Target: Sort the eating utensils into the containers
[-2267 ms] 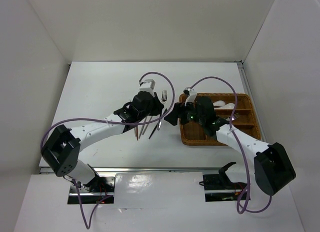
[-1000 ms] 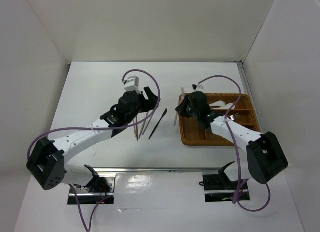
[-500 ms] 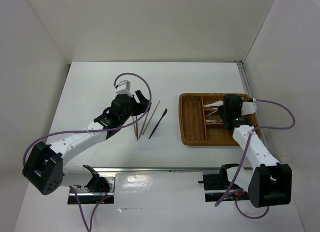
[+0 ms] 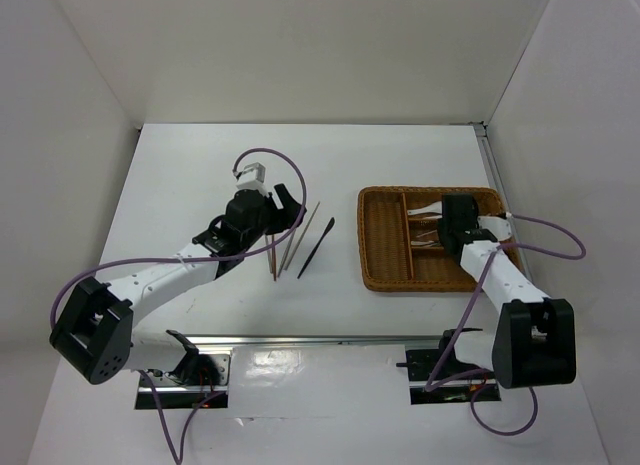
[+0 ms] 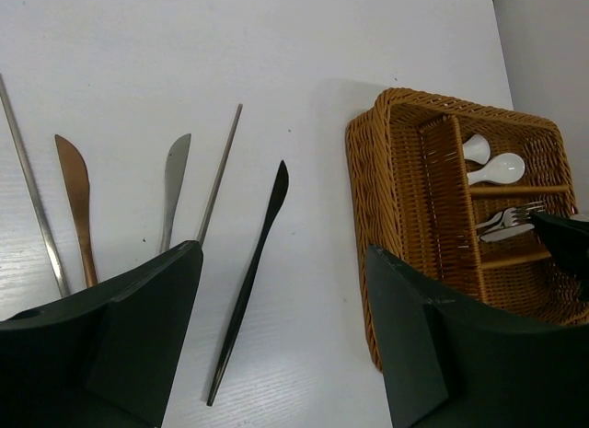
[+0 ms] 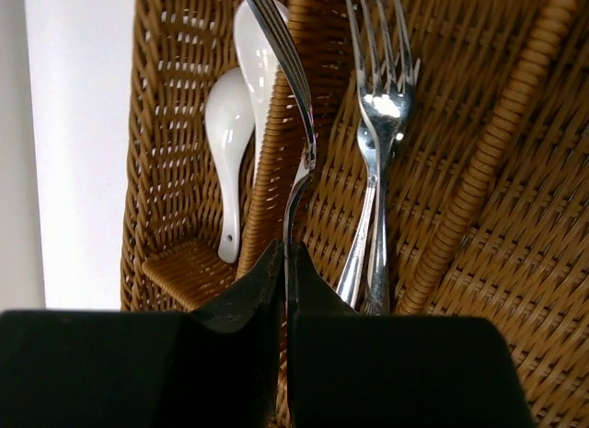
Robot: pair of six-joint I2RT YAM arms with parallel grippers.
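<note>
My right gripper (image 6: 287, 255) is shut on the handle of a silver fork (image 6: 299, 106), held just above the brown wicker tray (image 4: 385, 281), over the divider between the spoon and fork compartments. Two forks (image 6: 377, 170) lie in one short compartment and white spoons (image 6: 230, 143) in the one beside it. My left gripper (image 5: 283, 262) hangs open and empty above the table left of the tray. Under it lie a slim black piece (image 5: 253, 271), a copper knife (image 5: 78, 202), a silver knife (image 5: 173, 184) and metal chopsticks (image 5: 221, 166).
The loose utensils (image 4: 295, 243) lie in a small group on the white table just left of the tray. The tray's long compartment (image 4: 385, 235) shows bare wicker. White walls enclose the table on three sides.
My right arm swung from the tray's left edge to over its right compartments, carrying the fork. My left arm drew back to the left, off the loose utensils, with its gripper now open.
</note>
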